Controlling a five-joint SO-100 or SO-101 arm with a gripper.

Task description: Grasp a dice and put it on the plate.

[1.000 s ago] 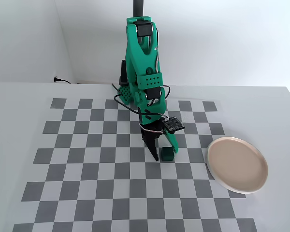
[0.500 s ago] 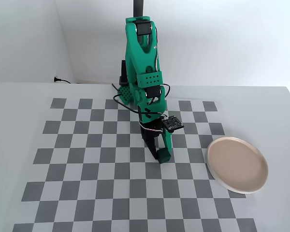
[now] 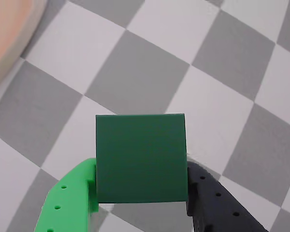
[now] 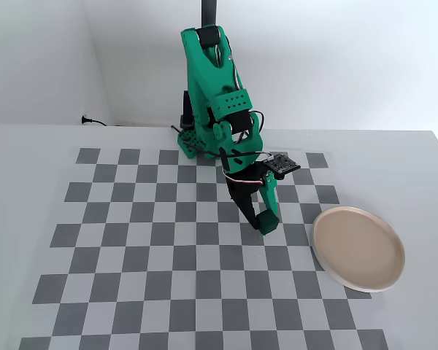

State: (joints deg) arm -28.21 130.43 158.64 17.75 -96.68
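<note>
Now, count the things: one green robot arm (image 4: 215, 109), one claw (image 4: 263, 226), one dark green cube (image 3: 141, 157), one plate (image 4: 358, 248), and one board of gray and white squares (image 4: 131, 240) on a pale table (image 4: 29, 168).

On the left side of the fixed view, the squares are all bare. Lots of open room sits there, from the left edge of the board up to the arm. A black plug and cord (image 4: 90, 121) lie at the back left by the wall, off the board.

In the middle, the arm stands at the back of the table and leans down toward the front and a bit to the right. Its claw points down at the board. The claw has one bright green finger (image 3: 67, 203) and one black finger (image 3: 222, 205). In the wrist view, the cube sits right between the two fingers, and both fingers press on its sides. So the claw is closed on the cube and grips it. The cube fills the middle of the wrist view, with squares under it. Whether it touches the board or is lifted, I cannot tell.

On the right, the round pink plate with a pale rim lies flat near the right edge of the board. Nothing is on it. The claw and cube are near the plate but apart from it, with bare squares between them. In the wrist view, only a blurry bit of the plate shows in the top left corner.
</note>
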